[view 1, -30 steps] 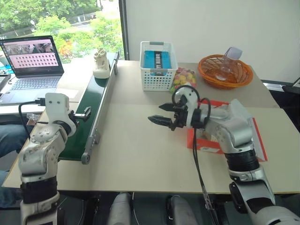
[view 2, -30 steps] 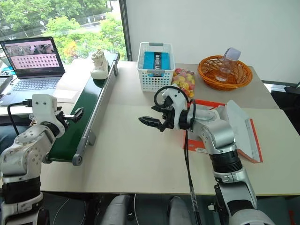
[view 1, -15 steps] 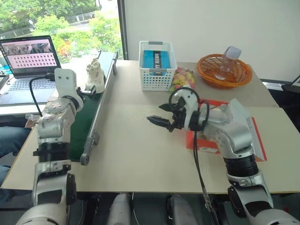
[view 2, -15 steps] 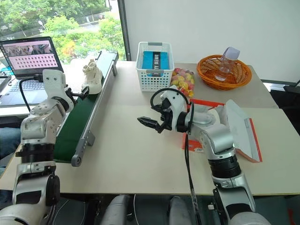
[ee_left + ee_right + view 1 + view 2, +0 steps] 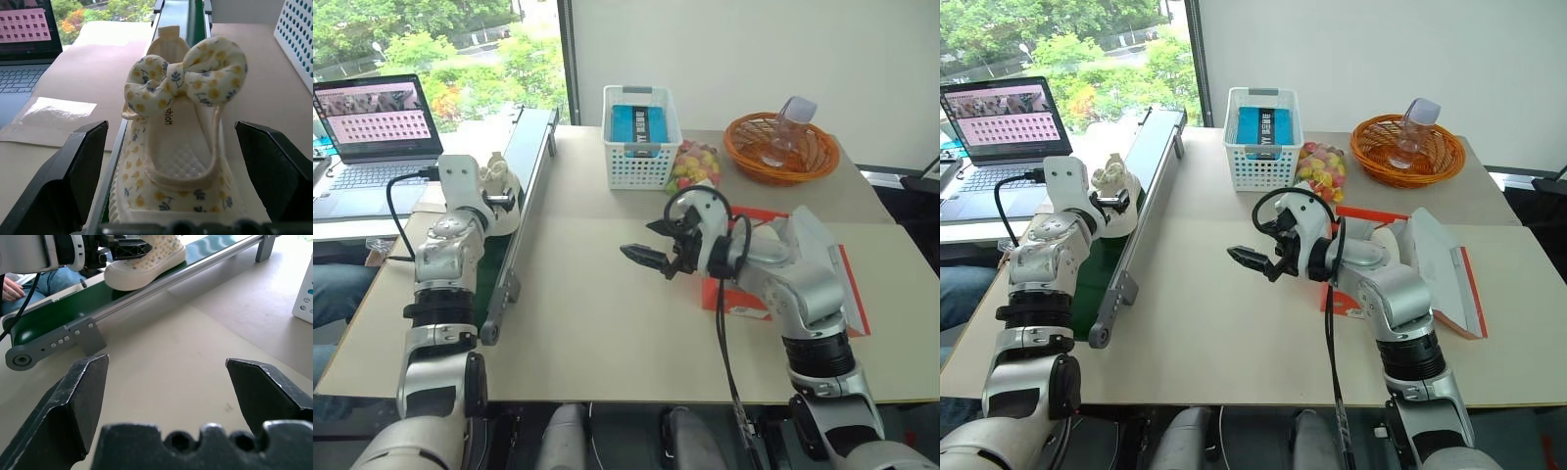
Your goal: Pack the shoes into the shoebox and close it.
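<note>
Cream shoe w/ yellow-flower bow (image 5: 181,147) sits on green conveyor belt (image 5: 93,293), between your L gripper's (image 5: 181,161) spread fingers, ungripped. R gripper (image 5: 644,245) open, empty, above beige table (image 5: 607,323).

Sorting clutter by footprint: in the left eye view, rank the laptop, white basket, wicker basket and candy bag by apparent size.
1. laptop, partly cut off by the frame edge
2. wicker basket and white basket: too alike to rank
3. candy bag, clearly smallest

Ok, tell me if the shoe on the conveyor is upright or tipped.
Upright: the shoe stands sole-down on the green conveyor belt, bow on top.
</note>
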Action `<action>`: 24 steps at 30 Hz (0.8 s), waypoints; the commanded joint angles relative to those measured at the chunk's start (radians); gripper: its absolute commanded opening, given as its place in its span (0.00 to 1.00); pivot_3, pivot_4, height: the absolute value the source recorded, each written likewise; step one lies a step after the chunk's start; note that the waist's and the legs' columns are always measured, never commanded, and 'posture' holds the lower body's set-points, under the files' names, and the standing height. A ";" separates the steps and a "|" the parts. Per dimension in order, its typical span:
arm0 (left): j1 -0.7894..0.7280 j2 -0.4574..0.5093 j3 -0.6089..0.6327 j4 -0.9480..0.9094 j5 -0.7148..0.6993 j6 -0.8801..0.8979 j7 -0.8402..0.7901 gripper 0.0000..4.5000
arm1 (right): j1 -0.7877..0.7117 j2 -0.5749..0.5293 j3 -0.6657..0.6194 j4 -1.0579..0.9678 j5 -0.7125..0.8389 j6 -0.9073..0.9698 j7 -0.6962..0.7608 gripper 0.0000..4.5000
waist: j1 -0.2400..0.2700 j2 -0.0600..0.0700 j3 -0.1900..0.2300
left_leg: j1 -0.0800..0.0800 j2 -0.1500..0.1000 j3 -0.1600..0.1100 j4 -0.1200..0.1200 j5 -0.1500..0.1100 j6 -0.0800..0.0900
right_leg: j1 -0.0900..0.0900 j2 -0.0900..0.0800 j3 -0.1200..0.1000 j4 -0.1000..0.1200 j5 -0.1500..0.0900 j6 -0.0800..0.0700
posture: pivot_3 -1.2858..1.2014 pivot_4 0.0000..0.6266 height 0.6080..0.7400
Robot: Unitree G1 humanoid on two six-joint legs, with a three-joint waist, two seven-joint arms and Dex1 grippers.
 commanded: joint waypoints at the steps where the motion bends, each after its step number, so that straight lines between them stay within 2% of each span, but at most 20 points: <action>1: 0.017 -0.015 -0.009 -0.023 -0.011 0.029 -0.029 0.99 | -0.014 -0.009 -0.032 -0.040 0.026 0.000 0.000 1.00 | 0.001 0.000 0.000 | 0.000 0.000 0.000 0.000 0.000 0.000 | 0.000 0.000 0.000 0.000 0.000 0.000 | 0.52 0.24 0.97; 4: 0.039 -0.038 0.001 -0.035 -0.025 0.061 -0.032 0.99 | -0.022 -0.009 -0.030 -0.031 0.021 -0.004 -0.002 1.00 | 0.002 0.000 0.000 | 0.001 0.000 0.000 0.000 0.000 0.000 | 0.001 0.000 0.000 0.000 0.000 0.000 | 0.52 0.24 0.97; 7: 0.070 -0.047 -0.001 -0.076 -0.029 0.079 -0.043 0.82 | -0.027 -0.010 -0.030 -0.028 0.021 -0.003 -0.002 1.00 | 0.004 0.000 0.000 | 0.001 0.000 0.000 0.000 0.000 0.000 | 0.001 0.000 0.000 0.000 -0.002 -0.002 | 0.52 0.24 0.97; 12: 0.094 -0.061 0.012 -0.147 -0.024 0.078 -0.019 0.37 | -0.026 -0.016 -0.030 -0.030 0.020 -0.001 -0.003 1.00 | 0.008 0.000 -0.001 | 0.001 0.000 0.000 0.000 0.000 0.000 | 0.002 -0.001 0.000 0.000 -0.003 -0.003 | 0.52 0.24 0.97; 16: 0.085 -0.071 0.022 -0.187 -0.026 0.071 -0.008 0.06 | -0.033 -0.014 -0.028 -0.025 0.019 -0.002 -0.003 1.00 | 0.010 0.000 -0.001 | 0.001 0.000 0.000 0.000 0.000 0.000 | 0.002 -0.001 -0.001 0.000 -0.003 -0.003 | 0.52 0.24 0.97; 18: 0.080 -0.069 0.013 -0.200 -0.014 0.070 -0.004 0.01 | -0.037 -0.014 -0.028 -0.022 0.018 -0.003 -0.004 1.00 | 0.011 0.000 -0.001 | 0.001 0.000 0.000 0.000 0.000 0.000 | 0.001 -0.001 -0.001 0.000 -0.003 -0.003 | 0.52 0.24 0.97; 24: 0.057 -0.072 -0.042 -0.285 -0.005 0.039 -0.045 0.01 | -0.043 -0.011 -0.030 -0.016 0.015 -0.008 -0.009 1.00 | 0.011 0.000 0.000 | 0.000 0.000 0.000 0.000 0.000 0.000 | 0.000 -0.001 -0.001 0.000 -0.003 -0.003 | 0.52 0.24 0.97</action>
